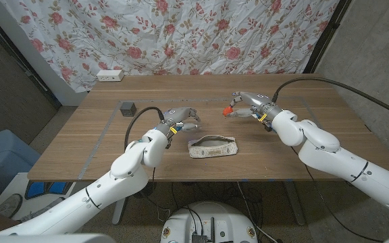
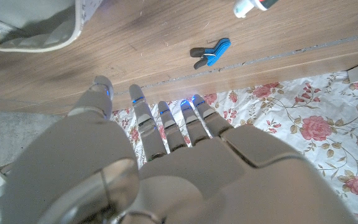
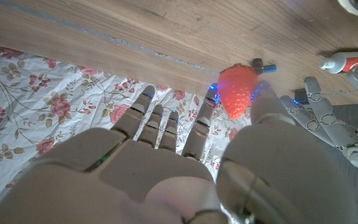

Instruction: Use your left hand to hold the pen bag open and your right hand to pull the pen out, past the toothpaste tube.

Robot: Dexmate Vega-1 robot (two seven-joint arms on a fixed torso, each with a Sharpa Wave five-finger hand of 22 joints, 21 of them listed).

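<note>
Right hand [image 1: 243,108] pinching strawberry-topped pen [image 3: 236,92], lifted clear. Left hand [image 1: 181,119] released beside pen bag [image 1: 213,146], holding nothing.

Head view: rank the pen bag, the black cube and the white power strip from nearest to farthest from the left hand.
From the left hand:
1. Pen bag, just in front of it, toward the table's near edge.
2. Black cube, out to its left.
3. White power strip, at the far left edge by the curtain.

Even indoor light, soft shadows
</note>
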